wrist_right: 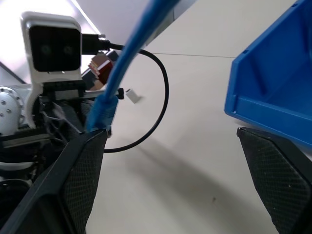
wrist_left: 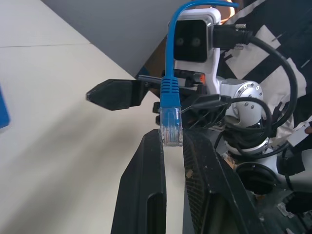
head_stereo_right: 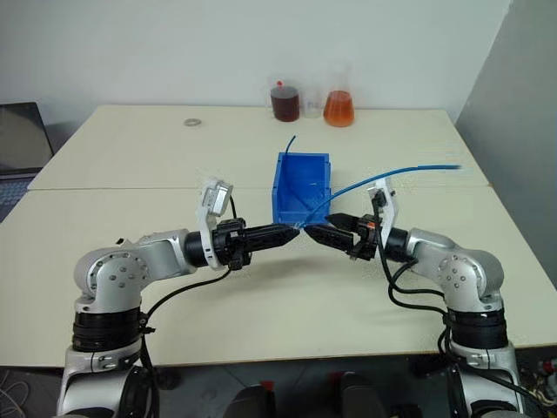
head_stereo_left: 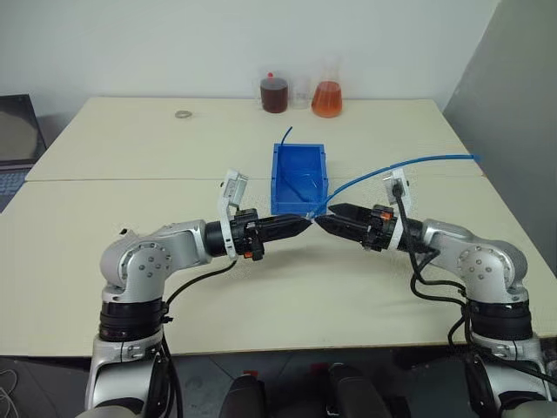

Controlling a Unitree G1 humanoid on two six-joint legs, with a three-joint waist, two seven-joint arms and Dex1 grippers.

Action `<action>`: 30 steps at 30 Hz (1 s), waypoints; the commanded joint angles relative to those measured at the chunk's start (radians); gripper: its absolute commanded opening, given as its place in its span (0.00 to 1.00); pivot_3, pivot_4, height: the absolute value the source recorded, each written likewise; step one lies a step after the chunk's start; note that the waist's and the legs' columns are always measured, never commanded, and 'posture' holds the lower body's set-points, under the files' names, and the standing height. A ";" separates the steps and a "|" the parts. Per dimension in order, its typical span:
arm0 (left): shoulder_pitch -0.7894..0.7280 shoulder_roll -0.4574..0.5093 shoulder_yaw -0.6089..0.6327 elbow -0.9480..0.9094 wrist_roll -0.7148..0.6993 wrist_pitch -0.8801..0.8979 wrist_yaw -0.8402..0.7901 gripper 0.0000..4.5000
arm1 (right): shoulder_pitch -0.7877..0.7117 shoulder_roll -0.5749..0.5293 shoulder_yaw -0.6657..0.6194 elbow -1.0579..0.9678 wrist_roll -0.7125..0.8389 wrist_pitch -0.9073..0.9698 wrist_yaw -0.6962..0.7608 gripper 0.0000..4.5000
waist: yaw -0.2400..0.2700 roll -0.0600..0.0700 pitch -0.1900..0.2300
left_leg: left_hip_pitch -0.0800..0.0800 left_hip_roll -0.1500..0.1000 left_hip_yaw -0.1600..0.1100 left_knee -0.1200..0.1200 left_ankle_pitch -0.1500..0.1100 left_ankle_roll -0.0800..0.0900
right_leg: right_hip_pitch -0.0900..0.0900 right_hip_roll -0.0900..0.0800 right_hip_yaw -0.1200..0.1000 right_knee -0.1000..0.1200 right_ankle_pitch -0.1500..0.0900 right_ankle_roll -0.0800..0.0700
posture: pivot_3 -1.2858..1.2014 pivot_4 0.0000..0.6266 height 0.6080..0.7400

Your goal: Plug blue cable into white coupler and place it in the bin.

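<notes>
- Pinched between my left gripper's (wrist_left: 171, 146) closed black fingers is the clear plug of the thin light-blue network cable (wrist_left: 170, 124), mid-frame in the head views.
- Facing it tip to tip, my right gripper (wrist_right: 168, 161) stands wide open, holding nothing.
- Tiny white boxy plastic coupler (wrist_right: 132, 95) lies loose on the table.
- Bright blue rectangular plastic bin (head_stereo_left: 298, 178) sits just above centre.
- Risk, I judge: the cable's pull twisting the plug askew.

The blue cable (wrist_left: 168, 58) has a smooth, slightly glossy plastic jacket, and its plug (wrist_left: 171, 127) is clear, shiny plastic. The bin (head_stereo_left: 298, 178) is glossy hard plastic, while the table (head_stereo_left: 130, 148) is matt and smooth — the finger pads (wrist_right: 85, 187) look like finely textured black rubber.
</notes>
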 commanded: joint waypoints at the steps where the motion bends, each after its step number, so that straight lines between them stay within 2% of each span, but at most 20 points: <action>1: -0.005 0.002 -0.006 -0.018 -0.022 -0.020 -0.011 0.05 | -0.028 0.014 -0.058 -0.028 0.171 0.099 0.009 1.00 | 0.002 0.000 0.000 | 0.000 0.000 0.000 0.000 0.000 0.000 | 0.000 0.000 0.000 0.000 0.000 0.000 | 0.52 0.24 1.00; 4: -0.011 0.000 -0.006 -0.011 -0.021 -0.025 -0.007 0.05 | -0.033 0.020 -0.076 -0.037 0.257 0.148 -0.020 1.00 | 0.002 0.000 0.000 | 0.000 0.000 0.000 0.000 0.000 0.000 | 0.000 0.000 0.000 -0.001 0.000 0.000 | 0.52 0.24 1.00; 8: -0.021 -0.006 -0.008 -0.013 -0.039 -0.016 -0.005 0.05 | -0.044 0.062 -0.075 -0.020 0.273 0.142 -0.097 1.00 | 0.001 0.000 0.000 | 0.000 0.000 0.000 0.000 0.000 0.000 | 0.000 0.000 0.000 0.000 0.000 0.000 | 0.52 0.24 1.00; 14: -0.005 0.003 -0.020 -0.038 -0.072 -0.005 -0.015 0.05 | -0.058 0.084 -0.085 0.005 0.281 0.132 -0.133 1.00 | 0.001 0.000 0.000 | 0.000 0.000 0.000 0.000 0.000 0.000 | 0.000 0.000 0.000 0.000 0.000 0.000 | 0.52 0.24 1.00; 18: 0.001 0.014 -0.021 -0.039 -0.081 -0.005 -0.016 0.05 | -0.060 0.083 -0.100 0.017 0.309 0.138 -0.146 0.83 | 0.001 0.000 0.000 | 0.000 0.000 0.000 0.000 0.000 0.000 | 0.000 0.000 0.000 -0.001 0.000 0.000 | 0.52 0.24 1.00; 23: 0.002 0.021 -0.025 -0.037 -0.086 -0.008 -0.013 0.05 | -0.053 0.072 -0.102 0.026 0.328 0.139 -0.147 0.52 | 0.001 0.000 0.000 | 0.000 0.000 0.000 0.000 0.000 0.000 | 0.000 0.000 0.000 -0.001 0.000 0.000 | 0.52 0.24 1.00; 30: -0.001 0.022 -0.026 -0.030 -0.083 -0.015 -0.006 0.05 | -0.041 0.056 -0.092 0.027 0.341 0.139 -0.131 0.19 | 0.001 0.000 0.000 | 0.000 0.000 0.000 0.000 0.000 0.000 | 0.000 0.000 0.000 -0.001 0.000 0.000 | 0.52 0.24 1.00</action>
